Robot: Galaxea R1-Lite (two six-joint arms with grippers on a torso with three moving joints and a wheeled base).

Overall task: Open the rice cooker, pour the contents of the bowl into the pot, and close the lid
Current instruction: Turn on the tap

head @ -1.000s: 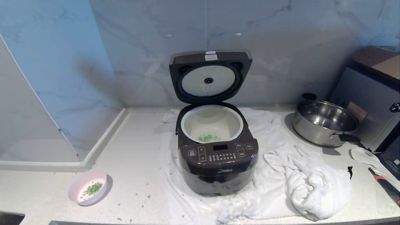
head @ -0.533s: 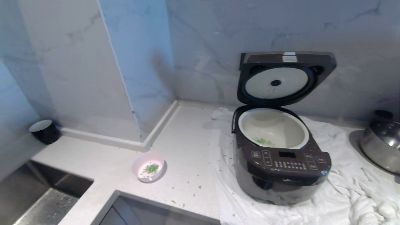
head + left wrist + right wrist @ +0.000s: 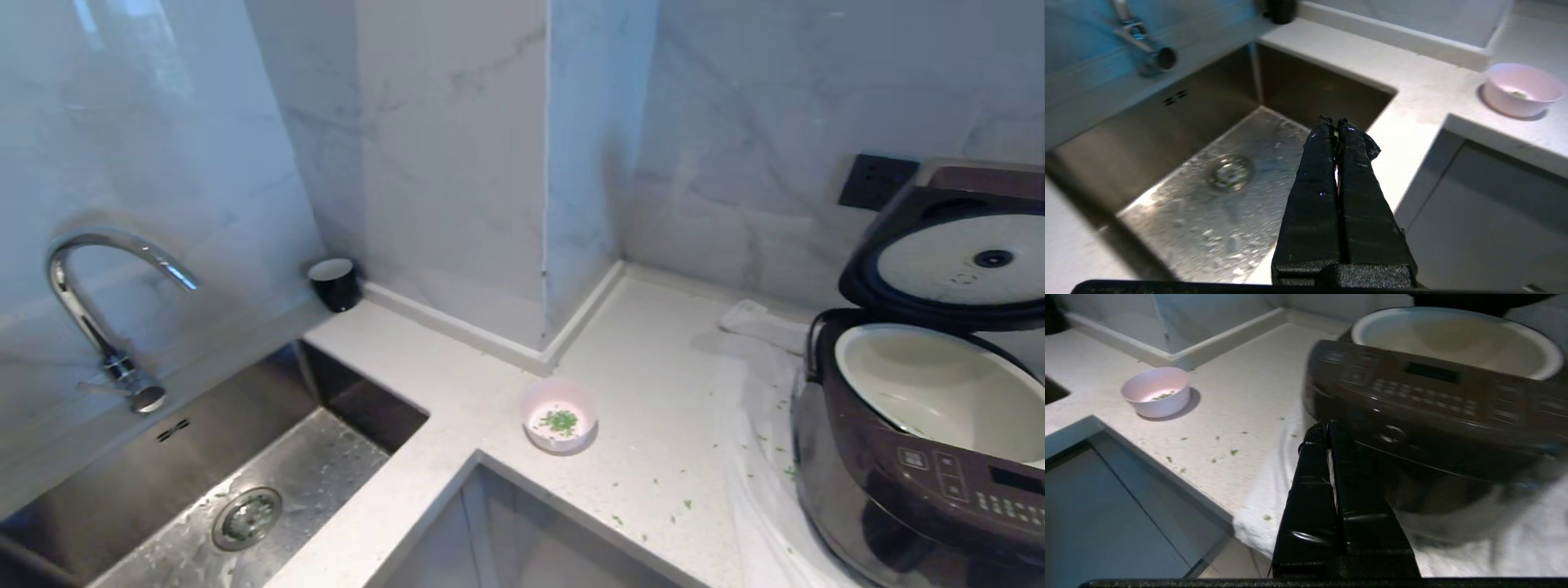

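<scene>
The bowl (image 3: 1521,89) is seen on the tabletop (image 3: 1425,87) at two o'clock from the clenched left pincer (image 3: 1336,121) — and at ten o'clock, well apart, from the clenched right pincer (image 3: 1325,426).

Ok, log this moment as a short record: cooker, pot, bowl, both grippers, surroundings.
rice cooker: on a white towel, right of the counter
lid: raised, white underside showing
pot: seated in the cooker
bowl: on the counter, holds the green contents
left gripper: fingers shut, empty, over the sink
right gripper: fingers shut, empty, before the cooker
also: faucet, black cup
</scene>
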